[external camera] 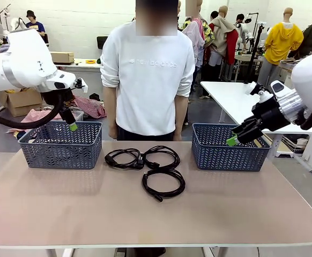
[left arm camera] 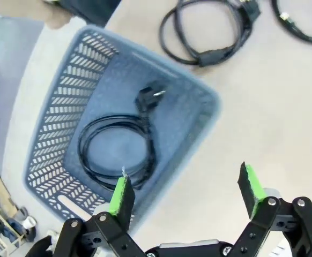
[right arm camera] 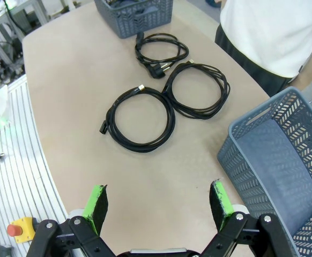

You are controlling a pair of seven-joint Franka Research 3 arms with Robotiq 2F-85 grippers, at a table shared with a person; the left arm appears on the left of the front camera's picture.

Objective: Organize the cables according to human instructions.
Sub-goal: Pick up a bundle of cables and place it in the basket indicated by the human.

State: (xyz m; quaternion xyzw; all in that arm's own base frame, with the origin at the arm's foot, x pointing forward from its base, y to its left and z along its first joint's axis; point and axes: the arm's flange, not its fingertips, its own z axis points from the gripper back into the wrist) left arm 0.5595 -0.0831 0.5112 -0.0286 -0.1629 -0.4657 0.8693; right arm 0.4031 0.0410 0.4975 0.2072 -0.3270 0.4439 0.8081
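Three coiled black cables lie mid-table: one at the left [external camera: 123,158], one beside it [external camera: 161,156], one nearer me [external camera: 163,183]. In the right wrist view they are the near coil [right arm camera: 140,120], the middle coil [right arm camera: 197,89] and the far coil [right arm camera: 161,51]. Another cable [left arm camera: 116,151] lies coiled inside the left grey basket [left arm camera: 59,107]. My left gripper [external camera: 70,125] hangs open above that basket [external camera: 59,151], its jaws [left arm camera: 185,190] empty. My right gripper [external camera: 233,140] is open over the table on the near side of the right basket [external camera: 228,156], nothing between its green pads [right arm camera: 158,206].
The right basket [right arm camera: 247,144] looks empty inside. A person in a white sweatshirt [external camera: 148,75] stands at the far edge between the baskets, arms down. The near half of the tan table [external camera: 156,219] is bare. A white table [external camera: 231,96] stands behind at the right.
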